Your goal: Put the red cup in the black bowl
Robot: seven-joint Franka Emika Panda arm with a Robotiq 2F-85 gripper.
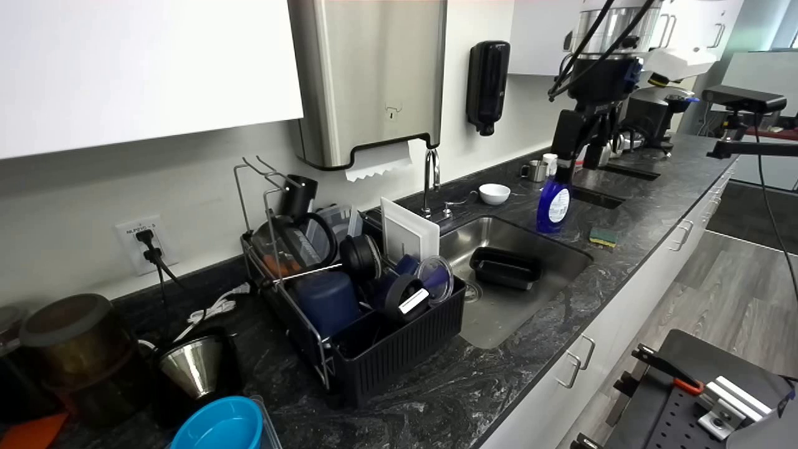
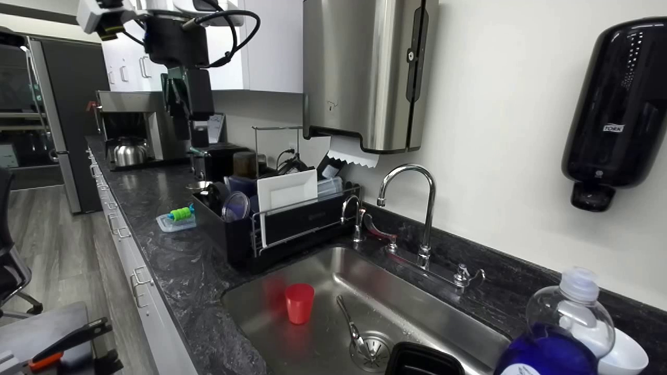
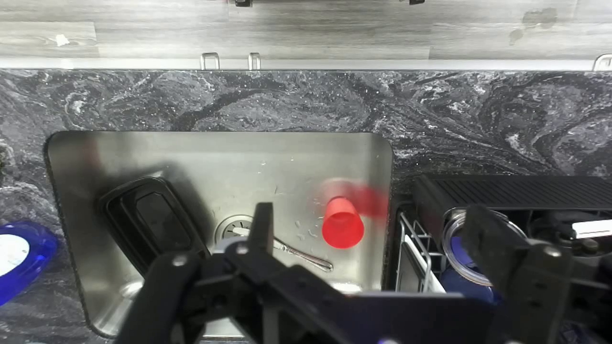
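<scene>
The red cup (image 2: 299, 304) stands in the steel sink (image 2: 333, 260), at the end beside the dish rack. It also shows in the wrist view (image 3: 342, 229) and is hidden behind the rack in an exterior view. The black bowl (image 1: 506, 268) is a low rectangular black dish at the other end of the sink. It shows in the wrist view (image 3: 153, 217) and is partly cut off in an exterior view (image 2: 424, 360). My gripper (image 3: 370, 215) is open and empty, high above the sink. It also shows in both exterior views (image 1: 580, 167) (image 2: 190, 136).
A full dish rack (image 1: 399, 349) stands against the sink's edge. A knife (image 3: 306, 255) lies near the drain. The faucet (image 2: 430, 208) rises behind the sink. A blue soap bottle (image 1: 553, 206), a white bowl (image 1: 494, 194) and a sponge (image 1: 603, 237) are on the counter.
</scene>
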